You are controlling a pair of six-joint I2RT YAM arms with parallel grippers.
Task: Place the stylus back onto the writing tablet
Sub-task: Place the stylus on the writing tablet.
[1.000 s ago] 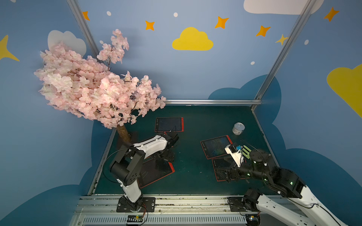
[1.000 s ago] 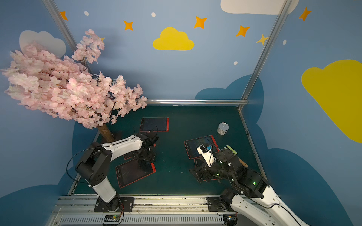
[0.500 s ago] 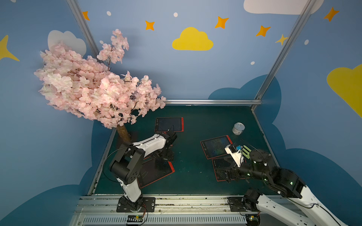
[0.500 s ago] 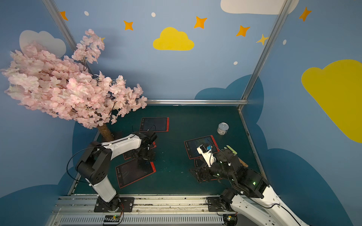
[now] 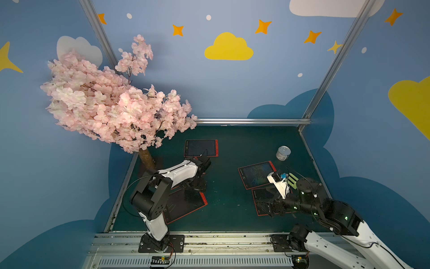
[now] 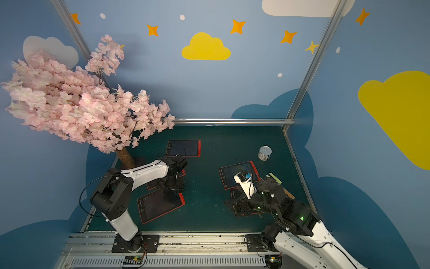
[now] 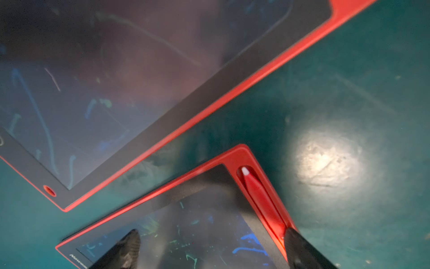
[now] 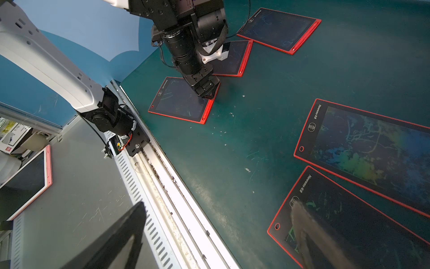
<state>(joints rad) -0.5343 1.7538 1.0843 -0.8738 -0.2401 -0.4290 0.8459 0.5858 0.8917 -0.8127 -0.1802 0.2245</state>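
A: Where's the stylus [image 7: 260,200]?
B: Lying in the groove along the red edge of the near-left tablet [image 7: 186,179], white tip toward the corner. To my eye it's home.
A: And the left gripper [image 7: 211,251]?
B: Spread wide, holding nothing. One finger hangs over the screen and the other sits right at the stylus's rear end. Touching or not, I cannot tell.
A: That's the worry, then?
B: Yes. If that finger drags sideways as the arm lifts, it could flick the stylus out of the groove. It could also shove the tablet into the second tablet [image 7: 93,93] just beside its corner. And the stylus may be only resting there, not pressed in.
A: The right gripper [image 8: 217,205]?
B: Open too and empty, low over the near-right tablet [image 8: 349,233], well apart from all this. A careless sweep could scrape that screen.
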